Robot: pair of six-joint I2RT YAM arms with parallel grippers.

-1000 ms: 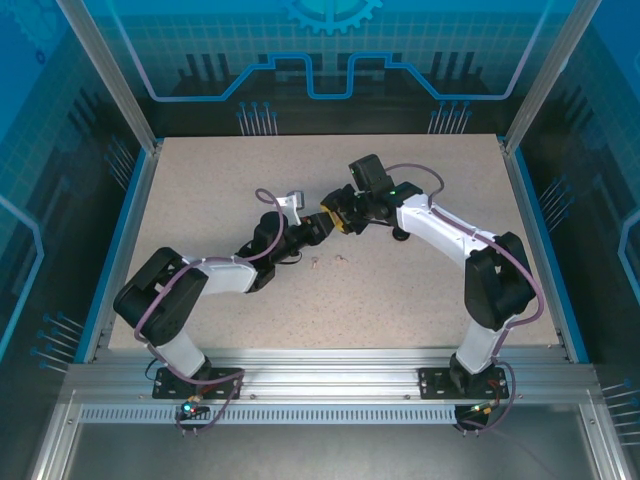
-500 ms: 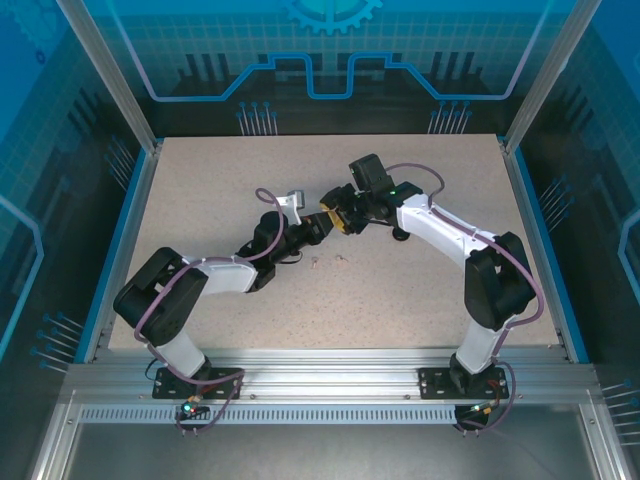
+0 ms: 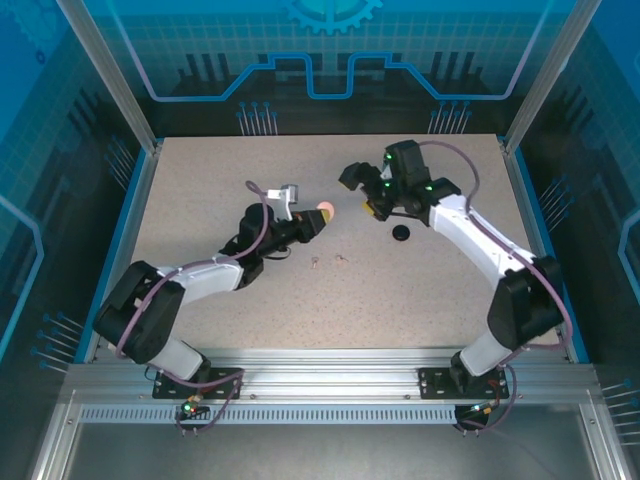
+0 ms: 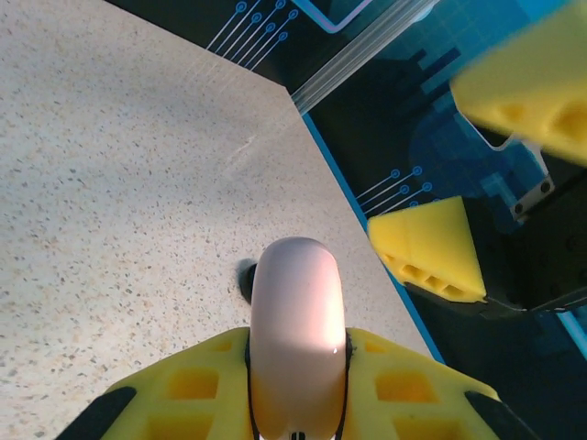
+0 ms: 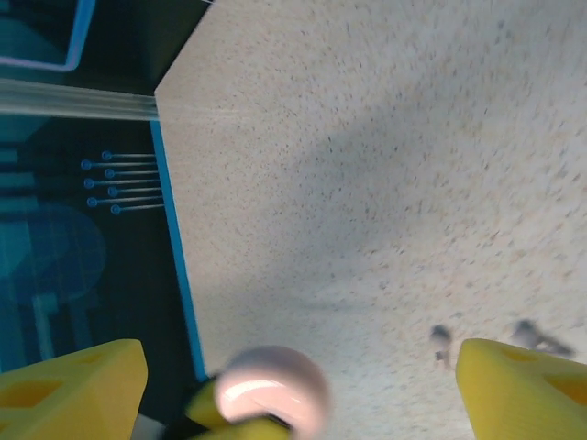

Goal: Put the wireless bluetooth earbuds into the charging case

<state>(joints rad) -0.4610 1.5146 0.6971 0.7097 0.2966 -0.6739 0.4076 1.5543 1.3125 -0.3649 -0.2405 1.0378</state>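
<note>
- Top external view: the speckled beige tabletop (image 3: 200,200) carried everything, and both arms reached toward its middle, their grippers near each other but apart.
- The left arm's yellow-fingered gripper (image 3: 316,222) was clamped tight on the pale pink round charging case (image 3: 326,211). It held the case off the table and edge-on. I judged this was to present the case to the other arm, so that it could be opened or loaded.
- The right arm's gripper (image 3: 362,192) stood wide open with nothing between its fingers. It hung above the table just beyond the pink case, facing it. In the left wrist view its two yellow fingertips (image 4: 426,247) were well apart, off to the right of the case.
- In the left wrist view the pink case sat upright between the pads (image 4: 197,380), its rounded rim pointing away. It looked closed, and nothing inside it could be seen.
- A small black round case (image 3: 401,232) lay flat on the table below the right gripper, untouched. Whether its lid was open, or anything was in it, was too small to tell.
- Two tiny pale earbuds (image 3: 316,262) lay loose on the table near each other, in front of the left gripper and outside either case. Insertion was not yet done for them.
</note>
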